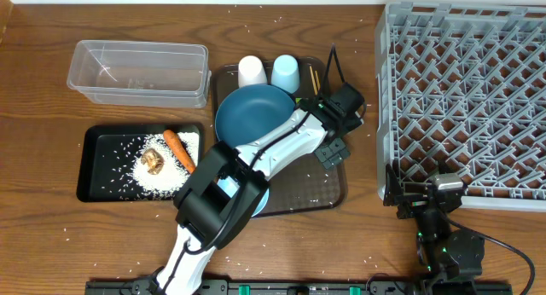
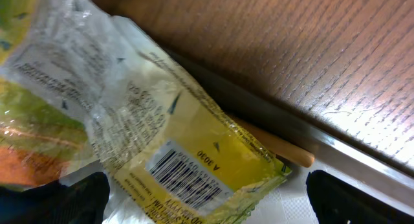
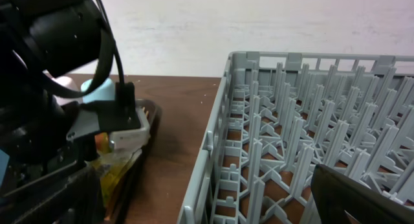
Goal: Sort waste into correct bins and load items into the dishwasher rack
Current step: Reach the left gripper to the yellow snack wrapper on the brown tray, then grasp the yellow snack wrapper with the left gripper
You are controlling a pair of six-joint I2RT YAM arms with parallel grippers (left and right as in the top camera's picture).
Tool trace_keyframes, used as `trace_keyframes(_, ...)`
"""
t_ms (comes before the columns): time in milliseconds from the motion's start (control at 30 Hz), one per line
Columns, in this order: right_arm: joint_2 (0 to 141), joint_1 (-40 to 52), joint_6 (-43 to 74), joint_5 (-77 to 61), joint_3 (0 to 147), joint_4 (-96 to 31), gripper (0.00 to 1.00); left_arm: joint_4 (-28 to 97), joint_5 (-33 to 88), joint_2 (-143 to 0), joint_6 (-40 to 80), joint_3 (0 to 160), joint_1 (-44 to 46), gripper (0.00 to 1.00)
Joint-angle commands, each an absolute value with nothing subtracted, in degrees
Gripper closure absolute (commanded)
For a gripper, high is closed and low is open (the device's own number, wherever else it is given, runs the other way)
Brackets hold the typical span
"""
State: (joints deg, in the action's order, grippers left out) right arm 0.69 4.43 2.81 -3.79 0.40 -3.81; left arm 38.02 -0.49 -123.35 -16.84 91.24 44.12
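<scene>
The crumpled white-yellow-green wrapper [image 2: 162,140] lies on the serving tray, filling the left wrist view. My left gripper [image 2: 207,208] is open and low over it, one dark finger on each side, not clamping it. A wooden chopstick [image 2: 278,147] lies just behind the wrapper. From overhead, the left gripper [image 1: 334,129] is at the tray's right side, beside the blue plate [image 1: 254,114]. The right gripper [image 1: 422,191] hangs open at the near-left corner of the grey dishwasher rack [image 1: 465,90], holding nothing. The carrot [image 1: 179,150], brown lump [image 1: 153,160] and rice lie in the black tray [image 1: 92,180].
The clear container [image 1: 141,69] stands at the back left. A white cup [image 1: 252,71] and a light-blue cup [image 1: 285,72] stand at the back of the brown serving tray [image 1: 328,193]. The light-blue bowl [image 1: 260,199] is mostly hidden under my left arm. Rice grains dot the table.
</scene>
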Motion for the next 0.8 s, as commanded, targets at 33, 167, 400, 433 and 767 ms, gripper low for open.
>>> trace_keyframes(33,0.4,3.4,3.6,-3.4,0.3,-4.1,0.01,37.8,-4.0,-124.1,-18.4,91.8,44.6,0.07)
trace_keyframes(167,0.4,3.4,3.6,-3.4,0.3,-4.0,0.01,38.1,-5.7,-124.1,-18.4,91.8,44.6,0.2)
trace_keyframes(400,0.4,3.4,3.6,-3.4,0.3,-4.0,0.01,38.1,-5.7,-124.1,-18.4,91.7,44.6,0.5)
trace_keyframes(433,0.4,3.4,3.6,-3.4,0.3,-4.0,0.01,38.2,-5.7,-124.1,-18.4,91.7,44.6,0.51)
trace_keyframes(767,0.4,3.4,3.6,-3.4,0.3,-4.0,0.01,38.7,-5.7,-124.1,-18.4,91.7,44.6,0.79)
